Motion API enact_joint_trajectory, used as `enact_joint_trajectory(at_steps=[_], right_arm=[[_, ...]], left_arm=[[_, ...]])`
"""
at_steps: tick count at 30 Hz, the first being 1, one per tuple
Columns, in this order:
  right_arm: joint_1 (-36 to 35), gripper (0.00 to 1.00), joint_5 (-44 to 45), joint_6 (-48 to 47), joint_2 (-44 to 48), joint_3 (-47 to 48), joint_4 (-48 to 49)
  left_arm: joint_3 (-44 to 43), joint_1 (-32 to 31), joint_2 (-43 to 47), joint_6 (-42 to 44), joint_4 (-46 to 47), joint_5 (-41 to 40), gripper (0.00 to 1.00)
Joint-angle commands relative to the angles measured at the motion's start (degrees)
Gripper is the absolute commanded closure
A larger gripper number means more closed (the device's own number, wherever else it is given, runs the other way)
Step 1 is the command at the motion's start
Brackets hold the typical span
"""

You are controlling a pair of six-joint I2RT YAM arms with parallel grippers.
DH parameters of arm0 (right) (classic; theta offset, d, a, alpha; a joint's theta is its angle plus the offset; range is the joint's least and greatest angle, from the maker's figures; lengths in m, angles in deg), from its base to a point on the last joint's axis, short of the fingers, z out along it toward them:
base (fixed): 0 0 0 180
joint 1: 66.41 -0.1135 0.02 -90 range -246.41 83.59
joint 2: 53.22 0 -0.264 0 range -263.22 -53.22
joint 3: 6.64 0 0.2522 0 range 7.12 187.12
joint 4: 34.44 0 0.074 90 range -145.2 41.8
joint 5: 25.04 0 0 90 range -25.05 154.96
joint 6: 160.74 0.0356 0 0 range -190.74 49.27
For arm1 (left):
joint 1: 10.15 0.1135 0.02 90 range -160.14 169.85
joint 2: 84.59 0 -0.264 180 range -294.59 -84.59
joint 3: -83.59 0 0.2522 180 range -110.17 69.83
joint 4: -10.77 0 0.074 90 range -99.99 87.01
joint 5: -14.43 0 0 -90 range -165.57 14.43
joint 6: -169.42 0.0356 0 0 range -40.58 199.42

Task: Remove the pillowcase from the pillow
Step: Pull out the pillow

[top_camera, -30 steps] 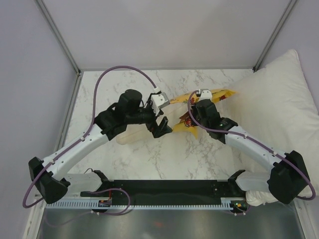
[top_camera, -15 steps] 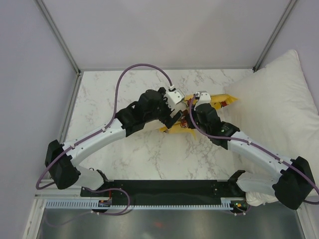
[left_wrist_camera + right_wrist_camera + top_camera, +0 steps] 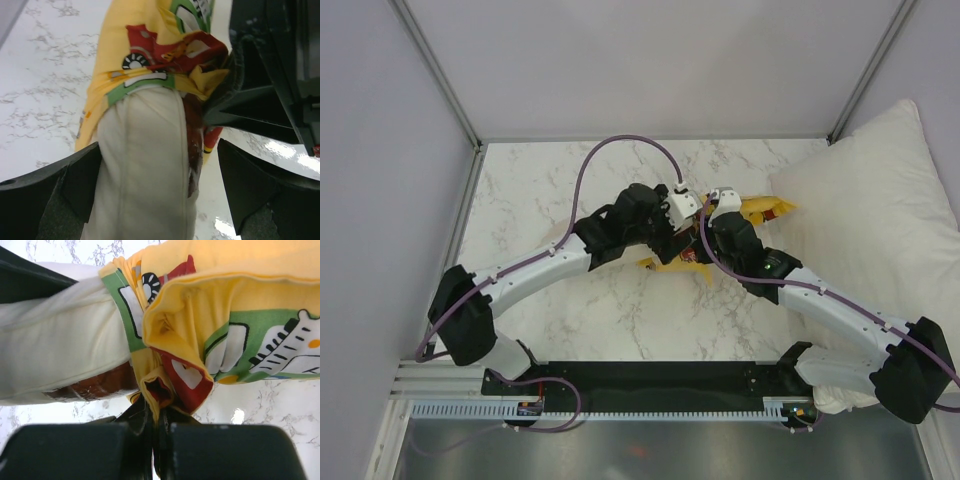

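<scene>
The right end effector (image 3: 156, 434) is pinching a fold of the yellow pillowcase (image 3: 240, 305), jaws closed tight on the cloth. The left end effector (image 3: 160, 195) is standing wide open, straddling the uncovered end of the cream pillow (image 3: 145, 165). Both are lying near the middle of the desk (image 3: 550, 190), just beside the large white pillow (image 3: 880, 220) at its right edge.

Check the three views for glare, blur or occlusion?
Top external: even light, sharp, but the left arm and right arm hide most of the pillowcase. Left wrist: pillow sharp, glare on the table at right, near fingers dark and slightly soft. Right wrist: fabric sharp, small glare spot on the table, fingers near black.
</scene>
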Motion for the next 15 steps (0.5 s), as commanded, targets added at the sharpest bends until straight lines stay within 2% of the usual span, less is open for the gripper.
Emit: enact_joint_trajectory(at_steps=[1,6,8,9,10,12,13,15], right_arm=[[-0.4,1.0,0.55,-0.13,1.79,3.11,3.23],[-0.58,1.0,-0.07,0.48,2.32,3.11,3.23],[-0.67,1.0,0.1,0.66,3.29,2.85,3.23],[-0.67,1.0,0.89,0.75,3.81,2.33,2.88],[-0.67,1.0,1.59,0.75,4.86,2.15,2.44],[-0.76,1.0,5.7,0.31,6.01,2.14,-0.18],[-0.67,0.99,7.56,-0.3,7.06,2.32,-1.42],[-0.67,0.89,10.29,-1.36,8.21,3.11,-5.28]], left_arm=[[-2.16,0.01,-1.8,1.17,-3.65,8.22,0.0],[-5.23,0.01,-8.48,0.73,-5.23,7.17,0.0],[-6.02,0.01,-10.85,0.47,-5.58,5.6,0.09],[-6.2,0.01,-11.38,0.38,-5.76,4.2,0.37],[-6.29,0.01,-11.65,0.47,-6.11,3.66,0.55],[-6.29,-0.07,-11.74,0.29,-7.17,1.3,0.98],[-6.29,0.01,-11.39,0.12,-7.69,0.68,0.98],[-6.03,0.01,-9.47,-0.23,-9.53,-0.12,0.98]])
